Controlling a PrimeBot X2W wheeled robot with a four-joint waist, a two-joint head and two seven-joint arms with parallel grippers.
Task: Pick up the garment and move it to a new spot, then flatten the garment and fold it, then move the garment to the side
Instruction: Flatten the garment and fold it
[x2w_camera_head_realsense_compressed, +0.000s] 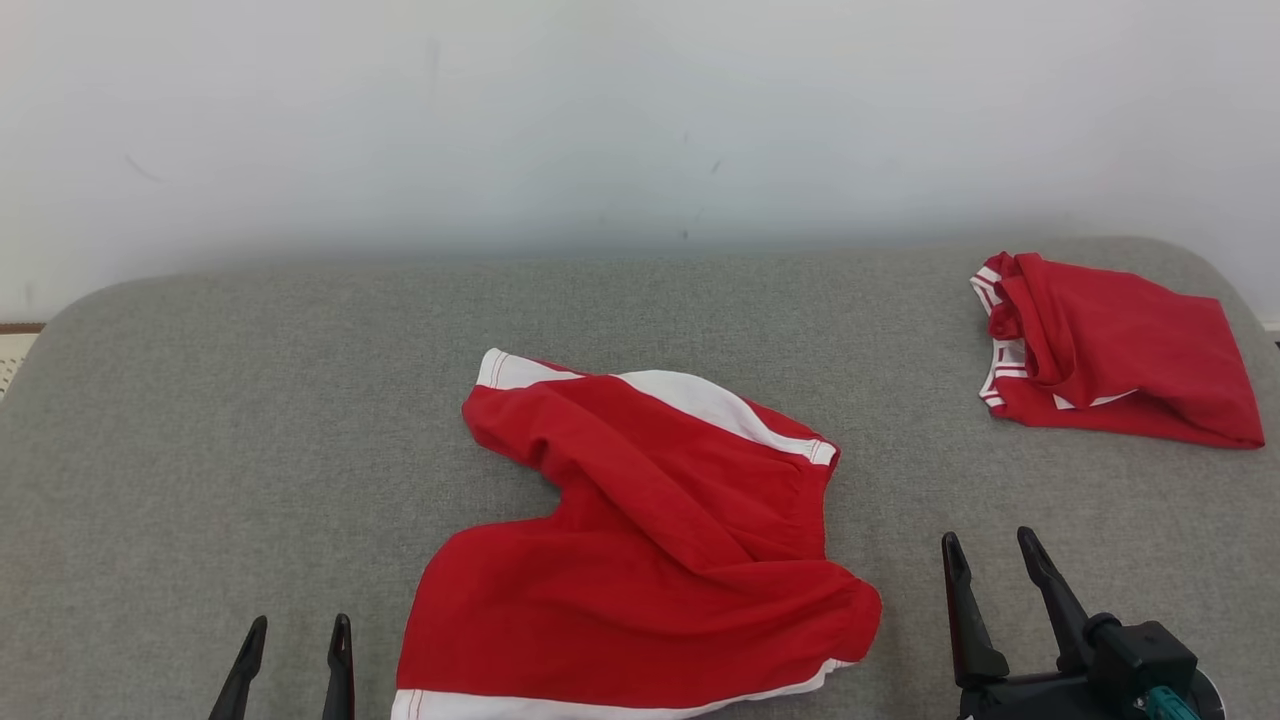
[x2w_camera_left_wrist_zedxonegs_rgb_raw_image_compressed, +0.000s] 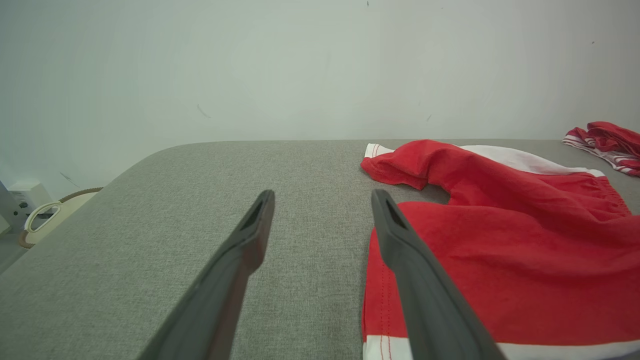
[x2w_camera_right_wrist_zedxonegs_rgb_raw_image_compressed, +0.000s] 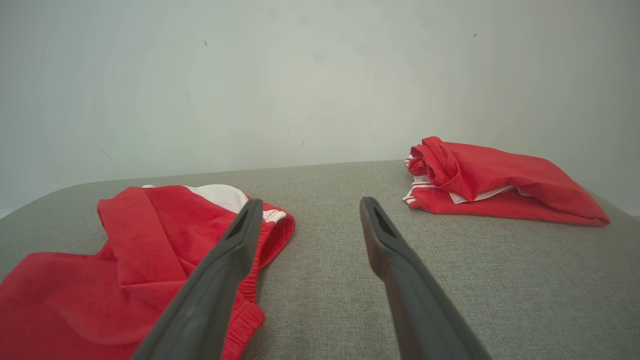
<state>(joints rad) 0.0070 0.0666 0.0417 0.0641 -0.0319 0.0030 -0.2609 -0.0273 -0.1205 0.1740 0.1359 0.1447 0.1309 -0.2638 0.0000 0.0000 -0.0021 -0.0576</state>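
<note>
- Left pincer (x2w_camera_head_realsense_compressed: 300, 625) and right pincer (x2w_camera_head_realsense_compressed: 988, 538) gaped wide, empty, at the bench's (x2w_camera_head_realsense_compressed: 250, 400) near edge.
- Red shorts (x2w_camera_head_realsense_compressed: 650, 560) lay rumpled between them.
- Folded red garment (x2w_camera_head_realsense_compressed: 1120, 350) sat near the far right corner.

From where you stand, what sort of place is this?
Probably an indoor laundry-folding workstation rather than a home: a grey fabric-covered table before a bare white wall, crumpled red shorts with white trim lying mid-table, and a second red garment folded near its far right corner.
</note>
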